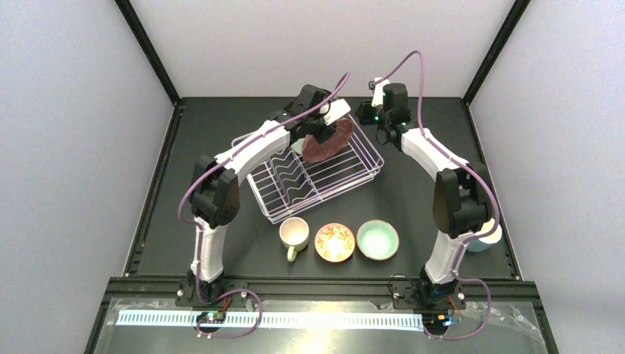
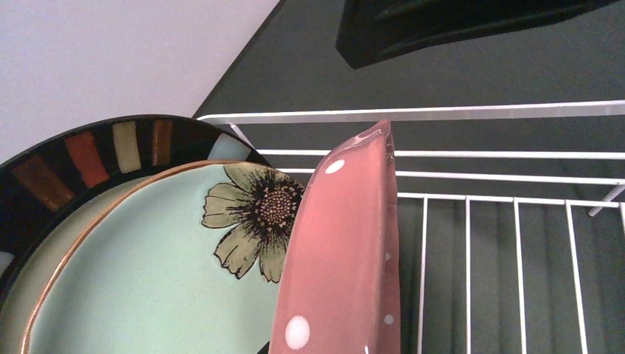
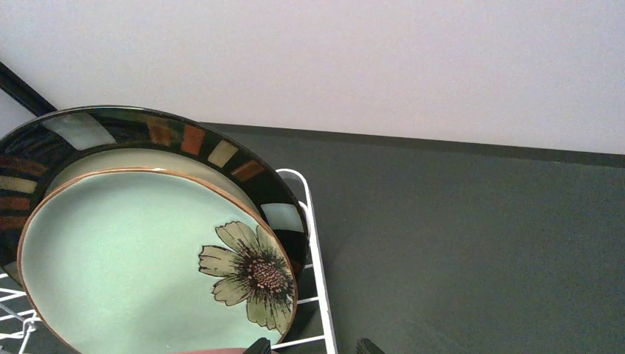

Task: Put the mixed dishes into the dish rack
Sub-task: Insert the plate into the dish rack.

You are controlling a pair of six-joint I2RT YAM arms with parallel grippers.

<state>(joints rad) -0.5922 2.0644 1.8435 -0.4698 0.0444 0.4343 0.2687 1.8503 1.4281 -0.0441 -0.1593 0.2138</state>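
The dish rack [image 1: 340,175] sits in the middle of the dark table [image 1: 221,243]. It is turned a bit, so its long side runs from near-left to far-right.

The left gripper [image 1: 318,127] is over the far side of the rack. It has the pink dotted plate [image 2: 346,251] by the rim. Its own fingers are hidden, but the plate comes straight up from where they are. The plate is up on its edge inside the rack. In the left wrist view you see it nearly edge-on, a thin pink strip going up and down. From above it looks like a tilted oval, and its long way goes from near-left to far-right, like the rack.

Two more plates stand on edge just beside it (both are in the rack too). The teal flower plate [image 2: 147,280] is next to the pink one, and whether they touch is hard to tell. The striped-rim plate [image 2: 74,158] is behind the teal one, and its dark rim sticks out above it.

The right gripper [image 3: 313,348] is by the far right corner of the rack. Its two finger tips are apart and have nothing between them.

On the table, near the arms, sit the cream mug [image 1: 293,234], the red-orange bowl [image 1: 334,242] and the mint bowl [image 1: 377,240] in a row, all right way up. The blue mug [image 1: 483,239] peeks out behind the right arm.
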